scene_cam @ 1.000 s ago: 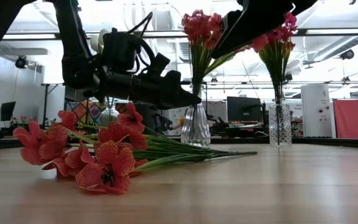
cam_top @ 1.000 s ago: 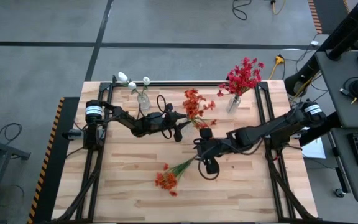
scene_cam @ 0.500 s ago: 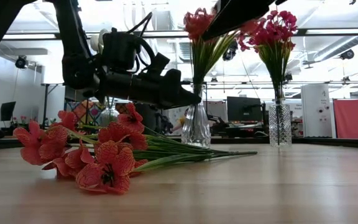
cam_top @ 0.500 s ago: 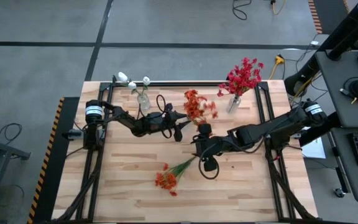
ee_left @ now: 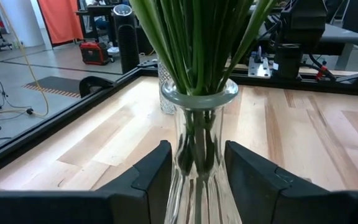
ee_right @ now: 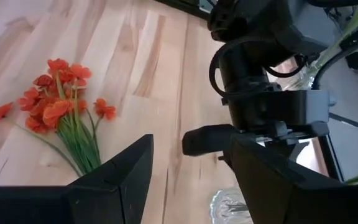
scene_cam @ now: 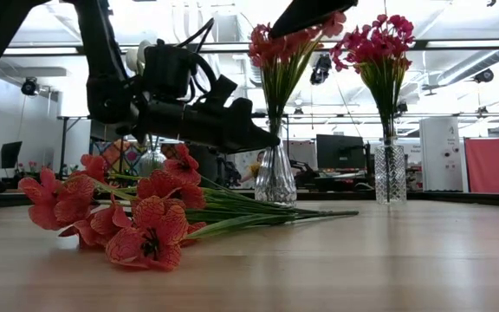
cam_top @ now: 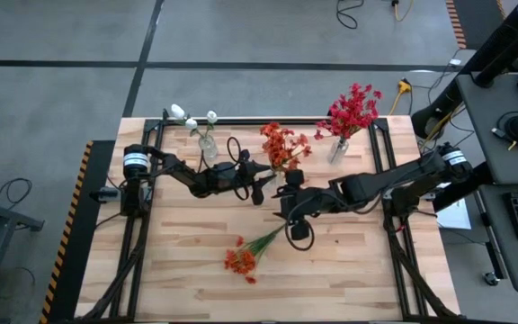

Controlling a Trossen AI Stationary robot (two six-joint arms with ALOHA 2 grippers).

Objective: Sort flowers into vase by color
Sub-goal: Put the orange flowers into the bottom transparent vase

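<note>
An orange spray (cam_top: 244,255) lies flat on the table near its front, its blooms (scene_cam: 137,217) toward the near edge. A clear glass vase (scene_cam: 274,173) stands mid-table with orange flowers (cam_top: 281,147) in it; their green stems (ee_left: 194,43) rise from its mouth. My left gripper (cam_top: 266,183) reaches it from the left. My right gripper (cam_top: 290,184) hangs open just above and right of those blooms, holding nothing (ee_right: 191,174). White flowers (cam_top: 196,121) and red flowers (cam_top: 353,110) stand in their own vases at the far side. My left gripper is shut on the middle vase's body (ee_left: 197,155), just below the flared rim, pinched between the two fingers (ee_left: 151,180). It comes in level from the table's left. The vase stands upright with its base on the table.
The white-flower vase (cam_top: 207,146) stands far left and the red-flower vase (cam_top: 337,150) far right, both near the far edge. Black rails (cam_top: 378,153) run along the table's sides. Bare wood lies at the near left and near right.
My right gripper has moved a little toward the table's left and far edge, rising past the orange blooms in the low view. The orange flowers in the middle vase have swung slightly toward the far edge and spread. The vase and the lying spray have stayed put.
</note>
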